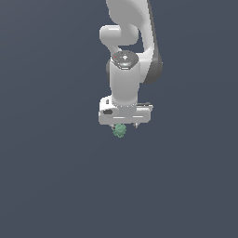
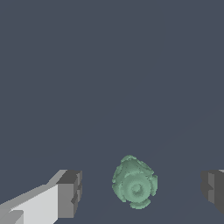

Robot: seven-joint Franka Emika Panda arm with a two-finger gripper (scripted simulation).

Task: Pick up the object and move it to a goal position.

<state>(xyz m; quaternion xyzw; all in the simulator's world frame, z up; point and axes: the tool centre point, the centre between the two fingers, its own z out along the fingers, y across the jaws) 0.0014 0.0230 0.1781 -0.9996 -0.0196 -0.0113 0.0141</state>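
Note:
The object (image 1: 119, 130) is a small bumpy green lump on the dark grey floor, just below the white hand of my arm in the exterior view. In the wrist view the object (image 2: 134, 182) lies between my two dark fingertips with a clear gap on each side. My gripper (image 2: 142, 192) is open, one finger (image 2: 70, 192) on one side and the other finger (image 2: 214, 190) at the frame's edge. In the exterior view my gripper (image 1: 123, 126) points straight down, its fingers mostly hidden behind the hand.
The white arm (image 1: 125, 56) rises above the hand toward the top of the exterior view. A plain dark grey surface (image 1: 56, 176) surrounds the object on all sides.

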